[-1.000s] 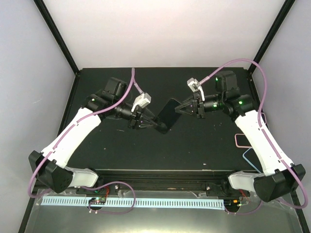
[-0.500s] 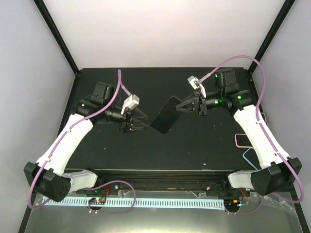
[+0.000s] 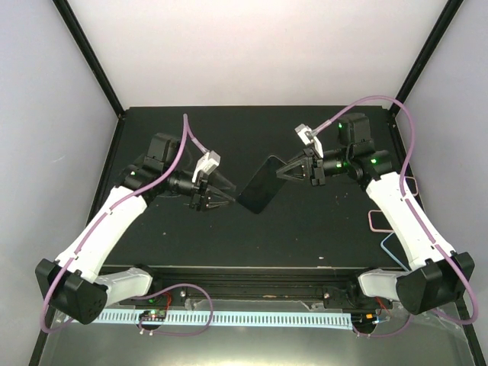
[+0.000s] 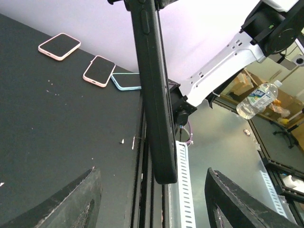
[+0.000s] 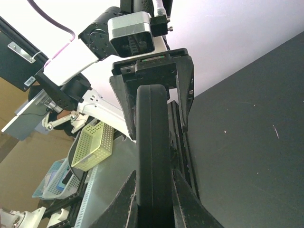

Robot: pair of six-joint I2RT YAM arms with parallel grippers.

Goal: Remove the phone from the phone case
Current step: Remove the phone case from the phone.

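Observation:
A black phone [image 3: 259, 187] in its dark phone case [image 5: 152, 142] hangs tilted above the table, and only a thin seam along its edge sets the two apart. My right gripper [image 3: 287, 169] is shut on its upper right end, the fingers [image 5: 127, 199] pressing both flat faces. My left gripper [image 3: 221, 200] stands open at the phone's lower left end. In the left wrist view the phone [image 4: 154, 104] is edge-on, its tip between my wide-apart fingers [image 4: 76, 202] and touching neither.
Two pink-cased phones [image 4: 59, 46] [image 4: 99, 71] and a light blue one [image 4: 127, 81] lie near the table's right edge. In the top view the pink [image 3: 379, 221] and blue [image 3: 390, 248] ones sit beside my right arm. A black frame rail runs along the near edge.
My left gripper let go of the phone's lower end, opened and drew back to the left, then edged back toward it. The right gripper kept its hold and held the phone nearly still.

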